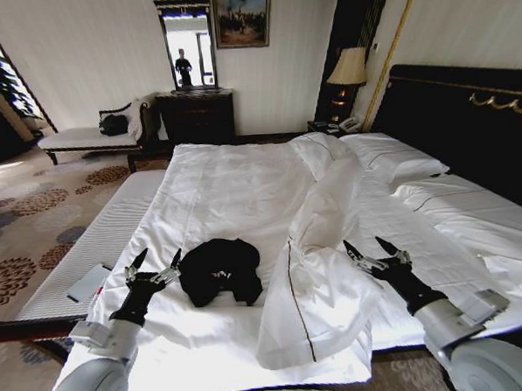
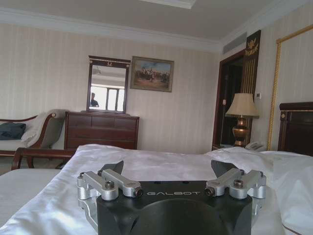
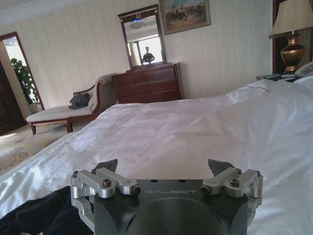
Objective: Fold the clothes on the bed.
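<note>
Head view: your T-shirt [image 1: 219,270] lies crumpled lower centre on the bed [image 1: 243,188], unfolded; left tool [image 1: 153,261] and right tool [image 1: 372,247] both spread, empty.

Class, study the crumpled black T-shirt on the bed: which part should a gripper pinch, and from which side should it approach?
Probably the T-shirt's left edge, pinched from above by the open left gripper, which hovers just beside it. The shirt lies bunched and low on the white duvet, so a raised fold at the rim gives something to pinch. The open right gripper hovers farther off, past a duvet ridge.

One black T-shirt [image 1: 219,271], one bed [image 1: 217,189], two pillows [image 1: 390,158], one lamp [image 1: 348,68], one mirror [image 1: 188,46].
</note>
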Motion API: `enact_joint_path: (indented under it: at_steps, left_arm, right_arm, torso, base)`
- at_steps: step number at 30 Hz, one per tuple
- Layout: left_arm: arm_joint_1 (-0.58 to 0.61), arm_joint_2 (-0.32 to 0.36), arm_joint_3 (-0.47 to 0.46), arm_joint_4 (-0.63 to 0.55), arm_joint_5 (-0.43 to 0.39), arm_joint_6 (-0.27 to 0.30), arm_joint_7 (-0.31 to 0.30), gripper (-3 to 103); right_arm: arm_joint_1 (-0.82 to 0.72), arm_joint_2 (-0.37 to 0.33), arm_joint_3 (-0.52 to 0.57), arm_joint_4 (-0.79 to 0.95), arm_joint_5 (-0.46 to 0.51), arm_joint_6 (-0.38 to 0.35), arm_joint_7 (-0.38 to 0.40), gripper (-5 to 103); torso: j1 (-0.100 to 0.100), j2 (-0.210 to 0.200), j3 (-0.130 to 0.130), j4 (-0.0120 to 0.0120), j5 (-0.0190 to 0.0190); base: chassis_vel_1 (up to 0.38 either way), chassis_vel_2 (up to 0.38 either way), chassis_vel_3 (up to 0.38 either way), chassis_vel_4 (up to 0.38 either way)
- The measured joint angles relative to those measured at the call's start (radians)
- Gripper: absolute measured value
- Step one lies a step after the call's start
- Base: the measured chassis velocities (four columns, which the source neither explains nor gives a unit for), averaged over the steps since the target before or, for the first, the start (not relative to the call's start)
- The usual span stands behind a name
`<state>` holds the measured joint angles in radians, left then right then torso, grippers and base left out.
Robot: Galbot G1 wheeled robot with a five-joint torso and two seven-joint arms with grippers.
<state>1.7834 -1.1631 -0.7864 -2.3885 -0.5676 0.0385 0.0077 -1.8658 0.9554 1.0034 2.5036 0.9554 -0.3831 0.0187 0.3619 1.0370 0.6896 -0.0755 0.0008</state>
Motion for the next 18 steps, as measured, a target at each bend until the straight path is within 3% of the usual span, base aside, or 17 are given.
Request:
enact_joint_path:
  at_steps: [3,8,18]
  left_arm:
    - [-0.002,-0.003,0.0,0.003,0.003,-0.001,0.0,100]
    - [-0.005,-0.002,0.0,0.011,0.003,-0.005,-0.001,100]
    - [-0.033,0.01,0.016,0.016,-0.001,-0.001,-0.001,100]
  right_arm:
    - [0.017,-0.04,0.002,-0.028,0.003,-0.043,0.014,100]
    - [-0.004,-0.049,-0.01,-0.023,-0.013,-0.08,0.017,100]
    - [-0.019,-0.07,-0.028,-0.06,-0.093,-0.076,0.018,100]
  torso:
    - [0.0,0.0,0.0,0.0002,-0.0014]
    - [0.0,0.0,0.0,-0.0003,-0.0009]
    - [0.0,0.0,0.0,0.0001,-0.001]
  base:
    - [0.0,0.0,0.0,0.0]
    - [0.0,0.0,0.0,0.0]
    - [0.0,0.0,0.0,0.0]
